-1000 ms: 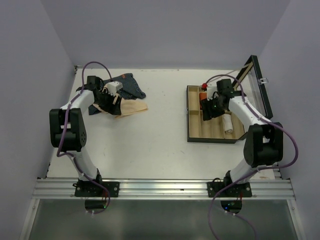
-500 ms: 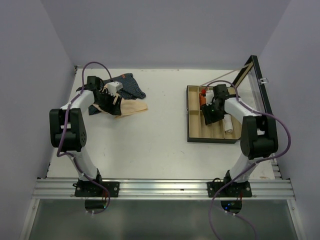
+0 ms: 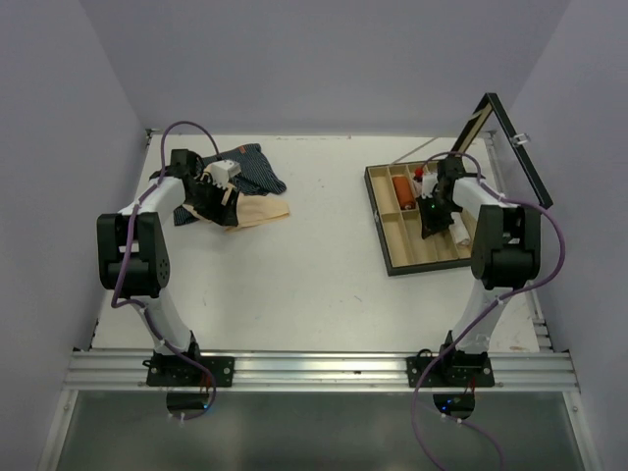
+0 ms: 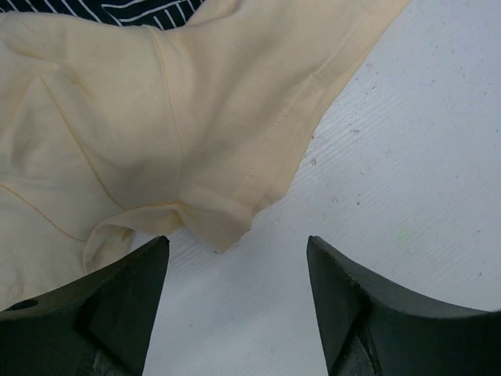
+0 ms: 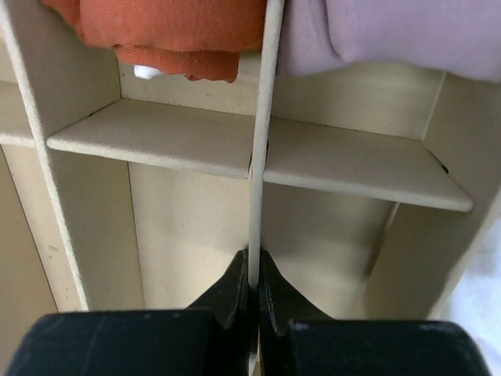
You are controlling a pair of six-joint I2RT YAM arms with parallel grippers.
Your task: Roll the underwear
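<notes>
The beige underwear [image 3: 265, 210] [image 4: 156, 117] lies crumpled at the table's back left, partly on the navy striped underwear [image 3: 253, 167] [image 4: 141, 9]. My left gripper [image 3: 221, 204] [image 4: 237, 251] hovers open over the beige one's folded corner, with only bare table between its fingers. On the right, my right gripper [image 3: 432, 218] [image 5: 254, 262] is inside the wooden box [image 3: 422, 267], shut on a thin upright divider [image 5: 262, 157]. Beyond the divider, an orange rolled cloth [image 5: 172, 31] [image 3: 401, 186] and a pale lilac cloth [image 5: 391, 31] lie in compartments.
The box's glass lid [image 3: 500, 137] stands open, leaning toward the right wall. A white roll [image 3: 457, 230] lies in a compartment on the box's right side. Purple cables loop over both arms. Walls close in the table on the left, back and right.
My right gripper has shut on the box divider. The box has turned and slid toward the right wall, and its lid now stands higher. The left arm has not moved.
</notes>
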